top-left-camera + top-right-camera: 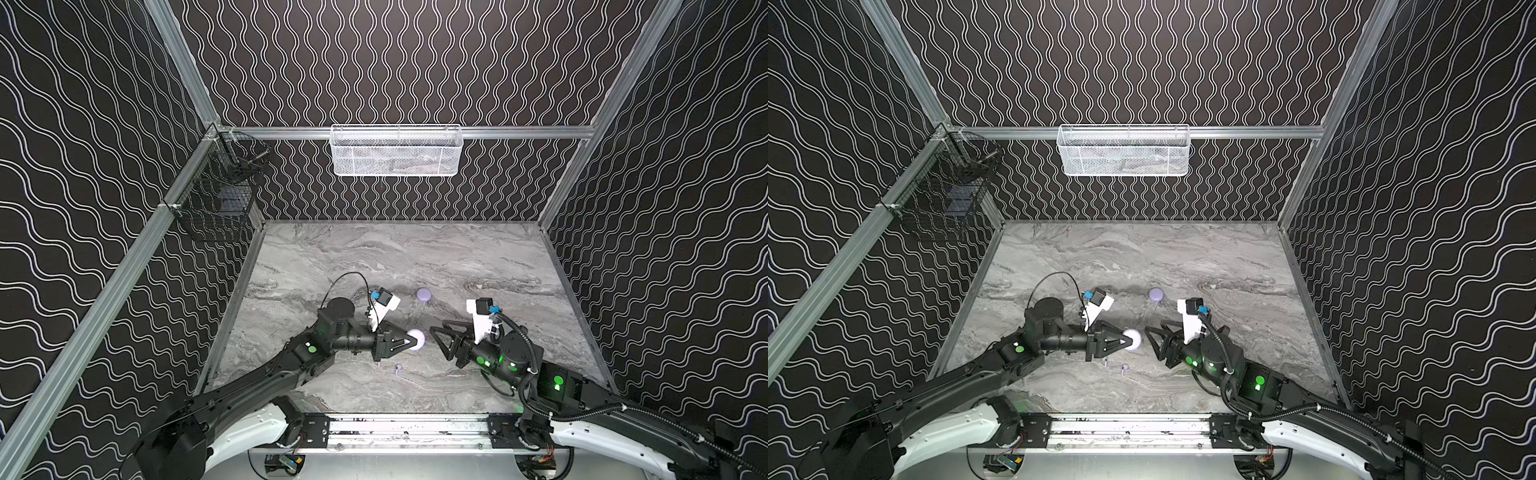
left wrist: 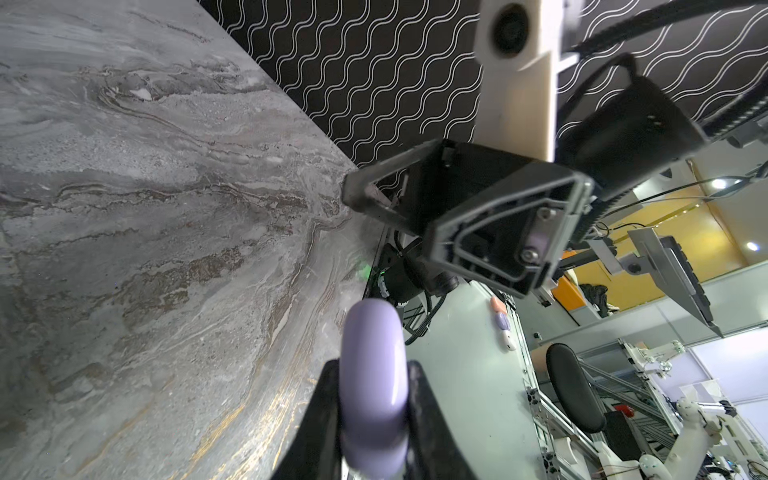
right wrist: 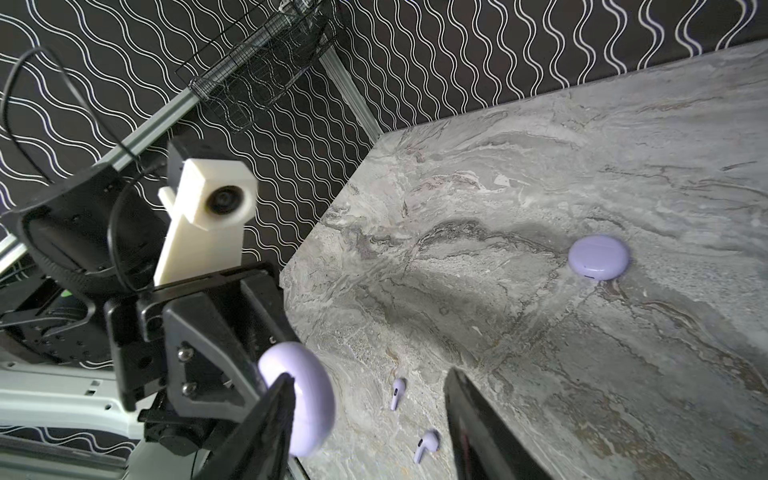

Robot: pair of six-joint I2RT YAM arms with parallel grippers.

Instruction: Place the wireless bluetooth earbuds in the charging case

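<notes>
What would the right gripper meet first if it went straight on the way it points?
Probably the lavender charging case clamped in the left gripper, which sits just ahead of the right gripper; whether heights line up is unclear.

Both top views look steeply down from high above the near edge and share the whole marble table (image 1: 415, 257). The left wrist camera (image 3: 224, 201) looks rightward and the right wrist camera (image 2: 509, 27) leftward. Both are close to the held purple case (image 2: 374, 374).
</notes>
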